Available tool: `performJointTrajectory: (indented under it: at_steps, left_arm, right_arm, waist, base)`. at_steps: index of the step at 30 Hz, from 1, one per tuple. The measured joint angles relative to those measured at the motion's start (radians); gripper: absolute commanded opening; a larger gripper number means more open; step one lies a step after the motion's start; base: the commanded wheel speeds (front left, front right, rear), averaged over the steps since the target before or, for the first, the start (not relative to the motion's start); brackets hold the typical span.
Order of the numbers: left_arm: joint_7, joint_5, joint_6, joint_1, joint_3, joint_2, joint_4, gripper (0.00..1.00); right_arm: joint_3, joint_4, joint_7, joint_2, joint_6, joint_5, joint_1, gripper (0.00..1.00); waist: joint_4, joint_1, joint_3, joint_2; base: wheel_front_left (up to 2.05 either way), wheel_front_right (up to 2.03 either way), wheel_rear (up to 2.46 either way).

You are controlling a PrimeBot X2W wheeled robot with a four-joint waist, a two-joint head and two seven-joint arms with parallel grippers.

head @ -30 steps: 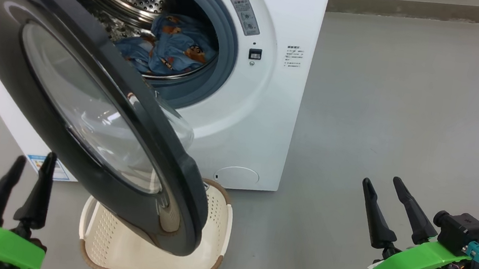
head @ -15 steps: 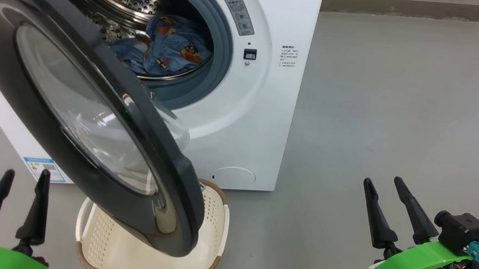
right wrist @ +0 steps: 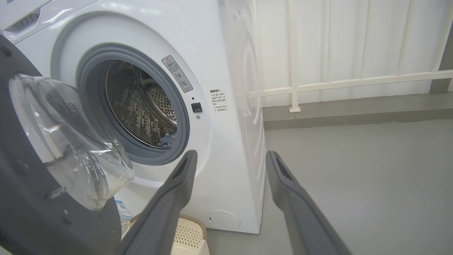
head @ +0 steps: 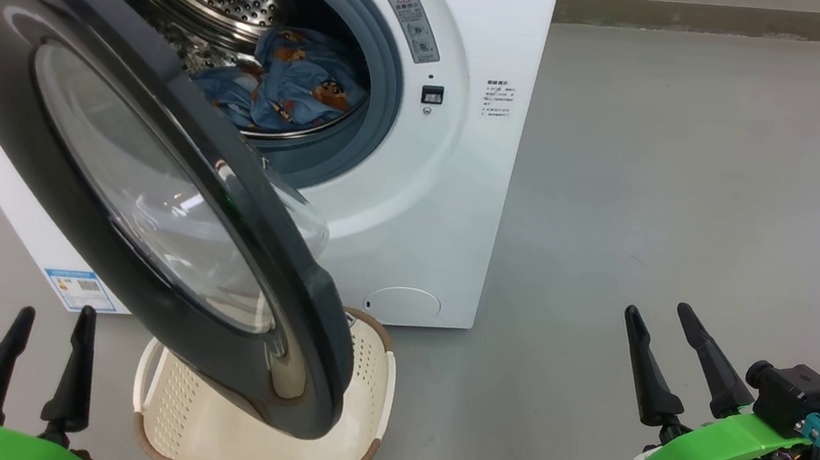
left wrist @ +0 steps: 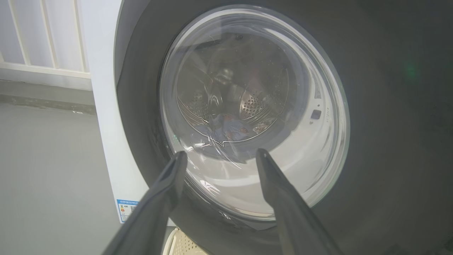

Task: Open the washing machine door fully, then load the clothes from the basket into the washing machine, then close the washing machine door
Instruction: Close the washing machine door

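The white washing machine (head: 460,149) stands ahead with its round black-rimmed door (head: 147,180) swung part open toward me, over the basket. Blue clothes (head: 290,84) with cartoon faces lie inside the steel drum. The cream basket (head: 257,431) sits on the floor under the door's lower edge, and no clothes show in its visible part. My left gripper (head: 54,318) is open at the lower left, in front of the door's glass (left wrist: 254,113). My right gripper (head: 657,310) is open at the lower right, well clear of the machine (right wrist: 219,106).
Grey floor (head: 701,181) spreads to the right of the machine. A white railing (right wrist: 318,85) and a low kerb run along the back. The door's outer edge hangs low over the basket (right wrist: 187,230).
My left gripper has sunk lower toward the bottom edge of the head view. The whole picture has shifted slightly. Door, basket and right gripper stand as before.
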Motion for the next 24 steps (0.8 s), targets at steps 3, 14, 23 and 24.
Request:
performJointTrajectory:
  at_steps: [3, 14, 23, 24]
  left_arm:
    - [-0.005, 0.003, 0.001, -0.002, -0.001, -0.001, 0.004, 1.0]
    - [-0.007, 0.002, 0.011, -0.003, -0.005, -0.002, 0.009, 1.0]
    - [-0.007, 0.002, 0.019, -0.003, -0.013, -0.003, 0.007, 1.0]
    - [-0.007, 0.002, 0.019, -0.003, -0.014, -0.003, 0.005, 1.0]
  right_arm:
    - [0.001, 0.0, 0.0, -0.001, 0.0, 0.0, 0.0, 1.0]
    - [0.005, 0.0, 0.0, -0.002, 0.0, 0.0, 0.0, 1.0]
    - [0.006, 0.0, 0.0, -0.011, 0.0, 0.0, 0.0, 1.0]
    - [0.006, 0.0, 0.0, -0.012, 0.0, 0.0, 0.0, 1.0]
  waist:
    - [0.001, 0.0, -0.001, 0.0]
    - [0.001, 0.0, -0.007, 0.0]
    - [0.004, 0.0, -0.011, 0.0]
    - [0.004, 0.0, -0.011, 0.0]
  base:
    - [0.0, 0.0, 0.0]
    - [0.0, 0.0, 0.0]
    - [0.0, 0.0, 0.0]
    - [0.0, 0.0, 0.0]
